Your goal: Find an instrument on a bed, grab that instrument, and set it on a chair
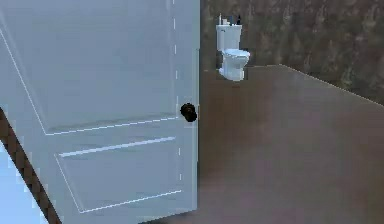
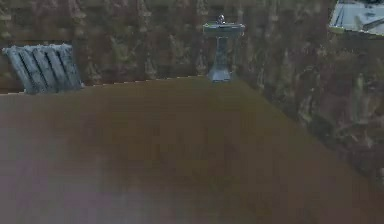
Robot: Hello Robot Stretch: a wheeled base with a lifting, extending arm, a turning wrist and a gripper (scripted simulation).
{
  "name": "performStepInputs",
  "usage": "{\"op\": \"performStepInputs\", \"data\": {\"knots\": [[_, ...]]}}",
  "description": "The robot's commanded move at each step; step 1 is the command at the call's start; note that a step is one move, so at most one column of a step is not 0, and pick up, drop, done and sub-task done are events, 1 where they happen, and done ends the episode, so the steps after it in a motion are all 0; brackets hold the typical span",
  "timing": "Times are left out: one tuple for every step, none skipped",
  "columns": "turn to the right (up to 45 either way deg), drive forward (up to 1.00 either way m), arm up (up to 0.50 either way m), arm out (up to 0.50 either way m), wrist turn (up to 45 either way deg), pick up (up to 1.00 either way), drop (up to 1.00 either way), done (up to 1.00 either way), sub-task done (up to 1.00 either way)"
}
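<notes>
While a door (image 1: pixel 100 100) and toilet (image 1: pixel 234 58) stand ahead, I cannot tell where the instrument lies or how the gripper is set; probably rigid, fragile: grasp its narrowest part.

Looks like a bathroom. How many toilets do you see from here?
1. The toilet stands against the patterned wall at the far end of the forward view, just right of the white door. The door may hide more of the room behind it.
</notes>
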Motion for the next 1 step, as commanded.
{"op": "performStepInputs", "data": {"knots": [[-45.0,0.0,0.0,0.0,0.0,0.0,0.0,0.0,0.0]]}}
